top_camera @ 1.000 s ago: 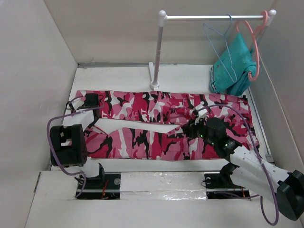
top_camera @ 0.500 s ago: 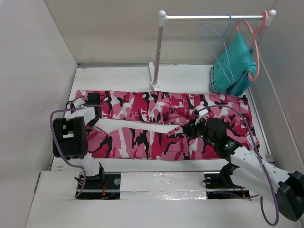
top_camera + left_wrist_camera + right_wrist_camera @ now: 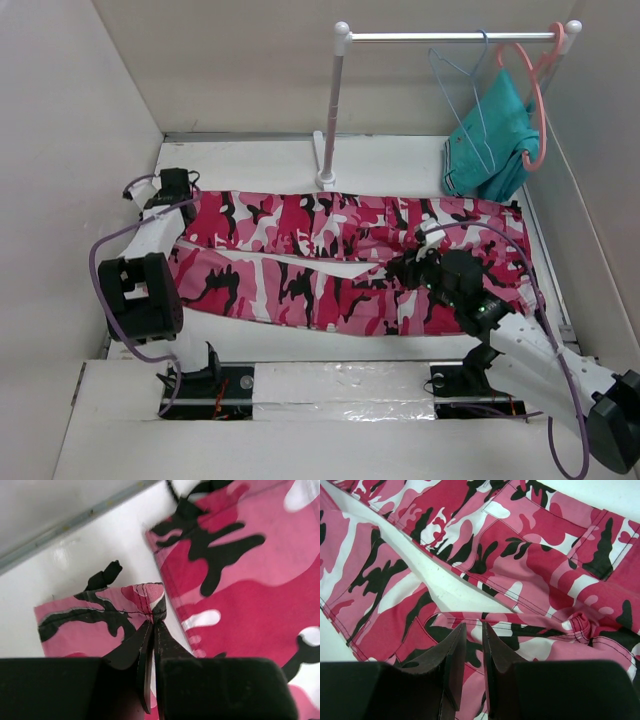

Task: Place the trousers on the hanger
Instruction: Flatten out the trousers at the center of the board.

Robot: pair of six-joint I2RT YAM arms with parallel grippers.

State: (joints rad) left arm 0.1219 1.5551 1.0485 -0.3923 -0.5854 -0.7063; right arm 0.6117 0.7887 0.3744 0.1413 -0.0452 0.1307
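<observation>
Left wrist: left gripper [image 3: 152, 625] clenched on trousers [image 3: 240, 595] hem corner, thin pinch may slip on lifting; right gripper [image 3: 474, 628] hold unclear.

Left white-and-black robot arm [image 3: 150, 235] is stretched out along the left edge of the white table [image 3: 250, 160]. The black two-finger left gripper [image 3: 152, 622] is clamped tight on a hem of the pink, red, white and black camouflage fabric trousers [image 3: 225, 580]. Right white-and-black robot arm [image 3: 530, 350] leans in from the near right corner toward the middle. The black two-finger right gripper [image 3: 474, 630] is tilted well over toward sideways, jaws a narrow slit apart. Can't tell if it's pinching anything.
</observation>
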